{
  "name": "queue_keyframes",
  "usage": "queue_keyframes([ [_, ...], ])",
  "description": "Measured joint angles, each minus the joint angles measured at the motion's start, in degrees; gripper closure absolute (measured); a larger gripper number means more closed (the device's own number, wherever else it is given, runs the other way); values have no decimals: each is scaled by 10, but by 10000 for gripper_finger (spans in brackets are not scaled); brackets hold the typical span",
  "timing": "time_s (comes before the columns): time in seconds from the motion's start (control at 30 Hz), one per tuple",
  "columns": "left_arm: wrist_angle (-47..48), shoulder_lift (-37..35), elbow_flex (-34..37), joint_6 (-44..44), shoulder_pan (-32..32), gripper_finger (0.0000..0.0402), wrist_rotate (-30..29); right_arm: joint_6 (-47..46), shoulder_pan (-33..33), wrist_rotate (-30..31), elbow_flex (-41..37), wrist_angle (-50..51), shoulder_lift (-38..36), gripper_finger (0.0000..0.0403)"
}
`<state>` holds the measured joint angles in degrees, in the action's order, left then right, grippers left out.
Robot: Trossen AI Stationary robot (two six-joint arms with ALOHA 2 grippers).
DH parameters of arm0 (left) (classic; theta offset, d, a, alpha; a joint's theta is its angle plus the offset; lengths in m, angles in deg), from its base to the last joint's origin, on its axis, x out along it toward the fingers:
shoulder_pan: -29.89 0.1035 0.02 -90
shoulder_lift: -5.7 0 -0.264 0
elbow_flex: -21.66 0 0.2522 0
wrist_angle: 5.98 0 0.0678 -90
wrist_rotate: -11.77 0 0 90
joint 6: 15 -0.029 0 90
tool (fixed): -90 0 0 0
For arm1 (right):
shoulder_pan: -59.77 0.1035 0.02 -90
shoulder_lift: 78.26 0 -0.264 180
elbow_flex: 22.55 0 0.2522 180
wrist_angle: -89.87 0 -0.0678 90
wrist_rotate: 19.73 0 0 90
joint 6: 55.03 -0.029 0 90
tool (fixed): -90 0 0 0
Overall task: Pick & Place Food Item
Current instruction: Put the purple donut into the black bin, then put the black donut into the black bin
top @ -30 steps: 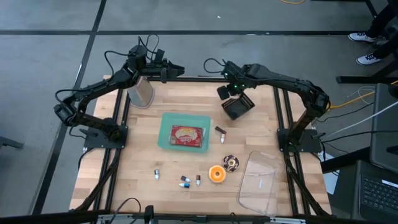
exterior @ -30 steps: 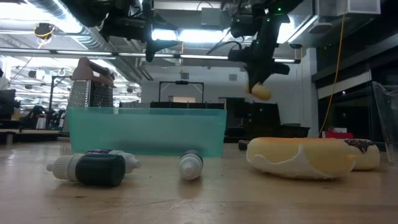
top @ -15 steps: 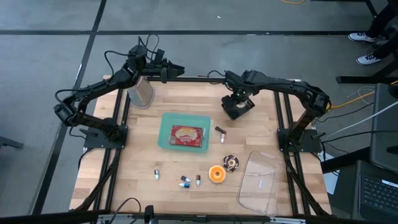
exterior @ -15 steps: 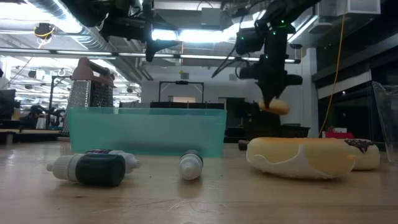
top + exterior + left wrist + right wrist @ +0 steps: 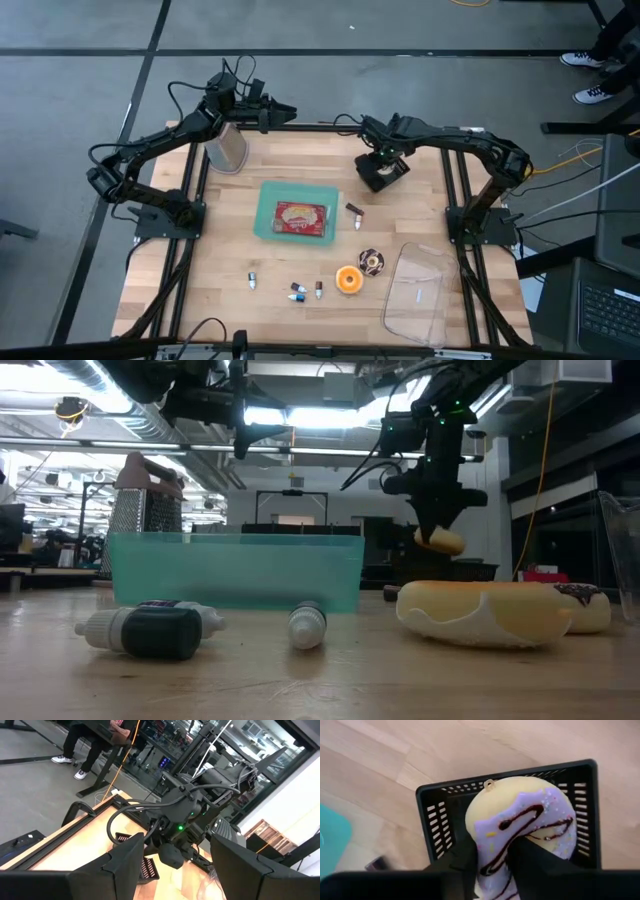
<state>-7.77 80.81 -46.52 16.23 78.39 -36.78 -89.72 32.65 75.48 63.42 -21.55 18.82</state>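
Right wrist view: right fingers (image 5: 492, 862) flank a donut (image 5: 520, 825) over the black basket (image 5: 432, 810) near the bench's far edge; left fingers (image 5: 172, 865) wide.

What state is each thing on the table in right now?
Purple-iced donut: between the right claw fingers, over the black basket.
Left claw: open, raised by the grater.
Teal tray: holds a packet.
Clear container: empty.
Orange donut: lying on table.

Purple-iced doughnut (image 5: 520, 827) over black slotted basket (image 5: 380, 172), at table's back right. Teal tray (image 5: 294, 218) in middle. Metal grater (image 5: 227, 148) back left.
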Motion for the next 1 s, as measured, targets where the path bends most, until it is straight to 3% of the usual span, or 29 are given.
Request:
queue_keyframes([
  [0.37,0,0,0,0,0,178,1,-9,10,-3,0,0,0,223],
  [1.0,0,0,0,7,0,178,3,-20,11,-3,0,0,-4,218],
])
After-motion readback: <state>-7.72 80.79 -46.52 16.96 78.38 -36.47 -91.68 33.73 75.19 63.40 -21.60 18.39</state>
